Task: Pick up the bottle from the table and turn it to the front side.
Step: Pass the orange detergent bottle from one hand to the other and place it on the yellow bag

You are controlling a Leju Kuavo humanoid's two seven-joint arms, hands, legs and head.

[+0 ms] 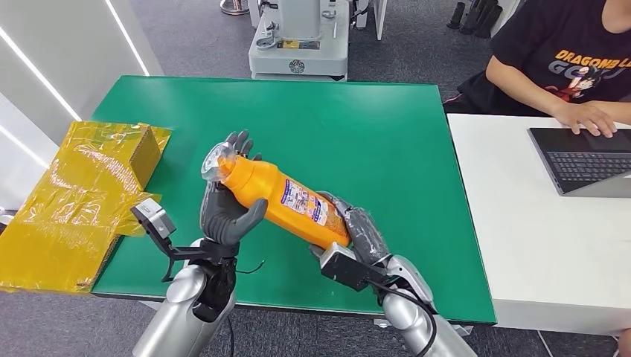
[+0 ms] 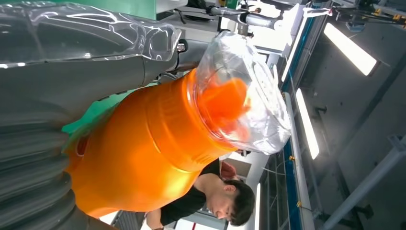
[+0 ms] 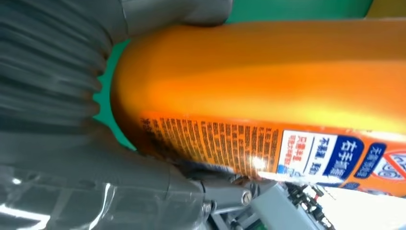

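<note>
The orange bottle [image 1: 286, 199] lies tilted in mid-frame of the head view, lifted above the green counter [image 1: 357, 126], its clear-wrapped cap [image 1: 216, 162] toward the upper left and its printed label [image 1: 305, 202] facing up. The left hand [image 1: 227, 204] is open against the neck end; the right hand [image 1: 357, 234] clasps the base. Yellow crinkled wrapping [image 1: 71, 201] sits at the left edge. At the upper right, a person [image 1: 565, 63] types on a laptop [image 1: 584, 158].
</note>
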